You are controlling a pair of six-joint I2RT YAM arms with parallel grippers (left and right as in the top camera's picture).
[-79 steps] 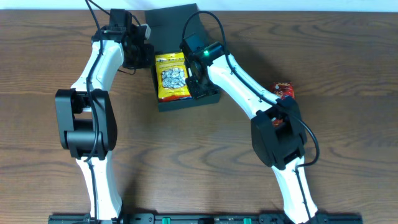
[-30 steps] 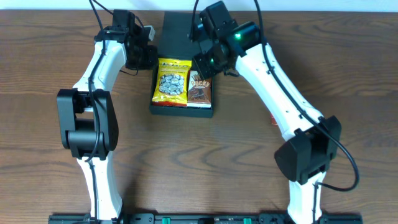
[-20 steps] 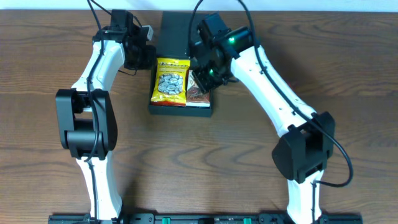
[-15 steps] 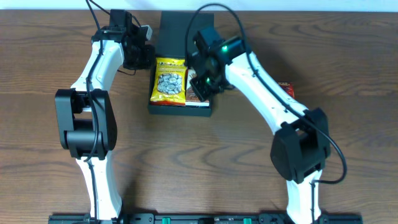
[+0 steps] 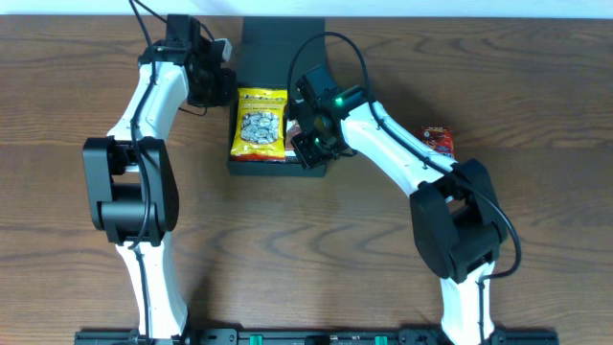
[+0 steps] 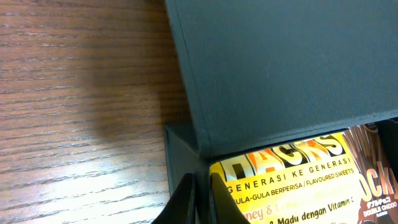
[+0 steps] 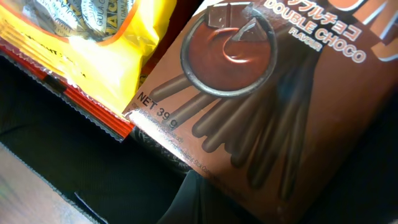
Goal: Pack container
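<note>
Matte black square cardboard container [image 5: 276, 165]: far centre of the table, flap lid [image 5: 283, 43] open toward the far edge. Inside it, a yellow plastic snack packet [image 5: 261, 123] lies on the left and a brown chocolate-stick carton [image 7: 261, 93] on the right, the two touching. Left gripper [image 6: 202, 182]: jaws closed on the container's left wall near the hinge, judged to be bracing it against sliding. Right gripper [image 5: 312, 142]: low over the carton, jaws shut. Small red packet [image 5: 437, 139]: on the wood, well apart, not yet packed.

The left arm [image 5: 144, 105] stretches toward 12 o'clock. The left gripper [image 5: 218, 84] is turned to 3 o'clock, its fingers [image 6: 183, 200] drawn almost together. The right arm [image 5: 393, 153] leans toward 10 o'clock. The right gripper [image 5: 311, 146] points down, its fingers shut.
</note>
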